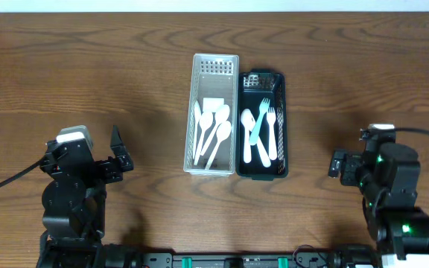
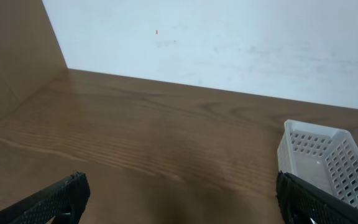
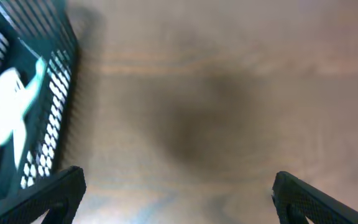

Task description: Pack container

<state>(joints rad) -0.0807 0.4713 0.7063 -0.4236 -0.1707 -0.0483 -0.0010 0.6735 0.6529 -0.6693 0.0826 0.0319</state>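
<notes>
The brown wooden table (image 1: 88, 74) carries everything, and both arms rest at its near edge, well apart from the work. The left gripper (image 1: 120, 151) has its fingers spread wide with nothing between them, and the right gripper (image 1: 339, 164) is spread and empty in the same way.

In the middle stand the two containers, a white perforated plastic basket (image 1: 216, 67) and a dark green perforated plastic basket (image 1: 283, 126), long sides touching. The white plastic spoons (image 1: 216, 130) lie in the white basket, overlapping each other. The mixed white and pale blue plastic cutlery (image 1: 259, 130) lies in the green one. I see no loose piece on the table.

I think the risks come from this close arrangement. Because the baskets touch, a finger coming down near the shared wall can strike a rim and push both baskets or tip one. The holes in the walls can catch a fingertip. Because the spoons overlap, closing on one can drag or flip its neighbour out. Thin flat plastic is also likely to slip from the grip.
</notes>
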